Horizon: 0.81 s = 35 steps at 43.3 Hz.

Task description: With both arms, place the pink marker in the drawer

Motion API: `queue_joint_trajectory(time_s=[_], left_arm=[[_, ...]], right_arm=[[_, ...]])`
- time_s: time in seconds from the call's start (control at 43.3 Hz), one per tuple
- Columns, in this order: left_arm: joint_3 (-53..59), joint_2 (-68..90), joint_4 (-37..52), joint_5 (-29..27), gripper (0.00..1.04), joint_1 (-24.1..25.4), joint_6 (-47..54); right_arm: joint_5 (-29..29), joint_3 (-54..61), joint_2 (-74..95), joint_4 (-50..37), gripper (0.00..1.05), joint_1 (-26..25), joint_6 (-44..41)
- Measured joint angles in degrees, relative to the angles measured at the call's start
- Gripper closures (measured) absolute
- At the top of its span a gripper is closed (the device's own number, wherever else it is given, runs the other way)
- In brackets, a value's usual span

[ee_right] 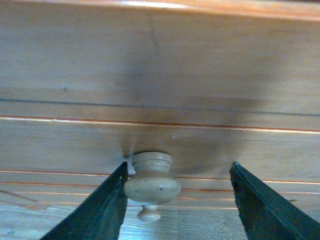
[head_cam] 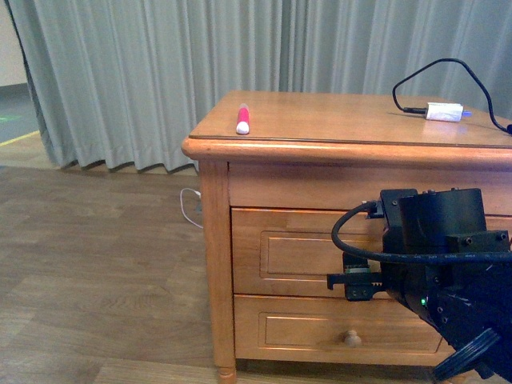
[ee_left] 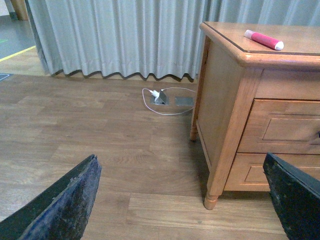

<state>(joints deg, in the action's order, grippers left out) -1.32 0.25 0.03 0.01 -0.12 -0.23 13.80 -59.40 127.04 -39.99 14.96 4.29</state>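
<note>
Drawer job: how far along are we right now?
Done: nothing; the pink marker lies on the dresser top, the upper drawer is shut. In hand: the right pincer, open, brackets its knob. Remaining: grip, pull open, then the empty left pincer fetches the marker.

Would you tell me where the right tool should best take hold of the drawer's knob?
Grip the knob at the narrow neck behind its wide round bulb, coming straight at the drawer front with one finger each side, so the bulb catches when pulled. The open right tool brackets it off-centre, so centring first seems wise.
</note>
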Motion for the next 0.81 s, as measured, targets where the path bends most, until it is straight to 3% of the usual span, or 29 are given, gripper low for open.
queue_joint_trajectory(time_s=[0.254, 0.531, 0.693, 0.808], left_arm=[[0.0, 0.0, 0.0, 0.0, 0.06, 0.0, 0.0], [0.0, 0.0, 0.0, 0.0, 0.06, 0.0, 0.0], [0.0, 0.0, 0.0, 0.0, 0.06, 0.0, 0.0], [0.0, 0.0, 0.0, 0.0, 0.06, 0.0, 0.0]], right_arm=[[-0.8, -0.7, 0.0, 1.1, 0.79, 0.4, 0.0], [-0.2, 0.0, -2.0, 5.7, 0.82, 0.8, 1.8], [-1.2, 8.1, -10.8, 14.2, 0.82, 1.7, 3.9], [-2.7, 16.4, -17.6, 15.3, 0.82, 2.1, 3.7]])
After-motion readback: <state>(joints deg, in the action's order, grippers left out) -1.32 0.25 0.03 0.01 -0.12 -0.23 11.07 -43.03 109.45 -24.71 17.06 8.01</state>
